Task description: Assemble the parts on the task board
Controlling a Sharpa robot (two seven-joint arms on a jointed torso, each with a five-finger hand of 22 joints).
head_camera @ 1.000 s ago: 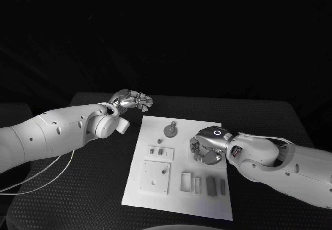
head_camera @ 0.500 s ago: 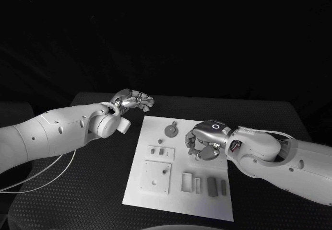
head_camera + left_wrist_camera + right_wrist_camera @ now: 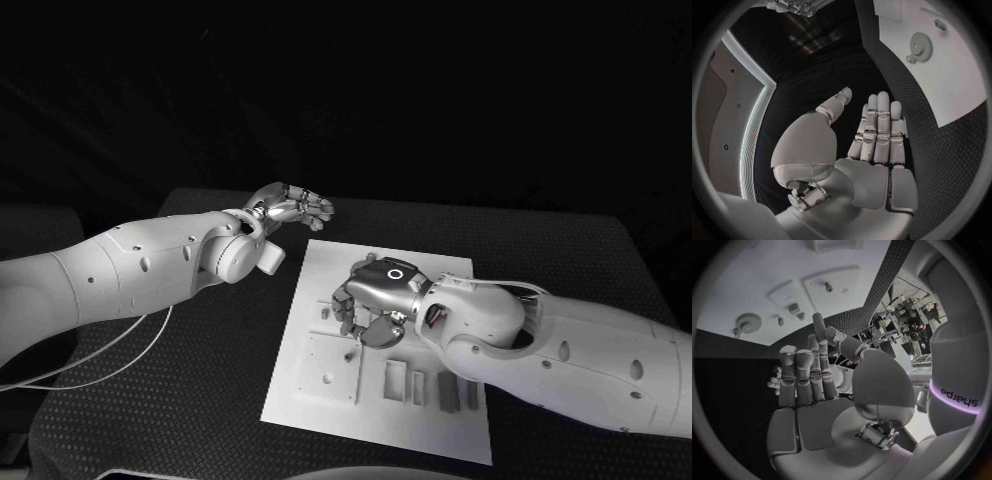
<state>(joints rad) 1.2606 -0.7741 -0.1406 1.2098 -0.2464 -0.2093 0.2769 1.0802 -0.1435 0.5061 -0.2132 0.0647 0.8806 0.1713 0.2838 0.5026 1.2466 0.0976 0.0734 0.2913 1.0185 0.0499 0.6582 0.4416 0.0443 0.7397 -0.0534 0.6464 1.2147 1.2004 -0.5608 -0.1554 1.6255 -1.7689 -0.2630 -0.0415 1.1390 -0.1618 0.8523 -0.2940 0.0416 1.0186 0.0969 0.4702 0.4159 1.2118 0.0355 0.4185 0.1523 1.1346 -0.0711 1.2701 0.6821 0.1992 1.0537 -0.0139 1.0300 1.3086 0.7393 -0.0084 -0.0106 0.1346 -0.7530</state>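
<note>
- Since a second ago the right hand [image 3: 372, 303] has swung from the board's right edge leftward, and now hovers over the middle of the task board [image 3: 433, 265], frame centre.
- Right hand: fingers part-curled and apart, a small dark cylinder held between thumb and fingertips in the wrist view [image 3: 811, 380].
- Left hand [image 3: 293, 207] sits upper left, off the board; its fingers are extended side by side in its wrist view [image 3: 873, 132], holding nothing.
- Parts: gear [image 3: 921, 46] near the board's far end; square plate [image 3: 330, 366] lower left; slim bars [image 3: 447, 392] lower right.
- Judgement: carry under way. Settle the held part squarely over its place before opening; keep the wrist clear of neighbouring pieces.
</note>
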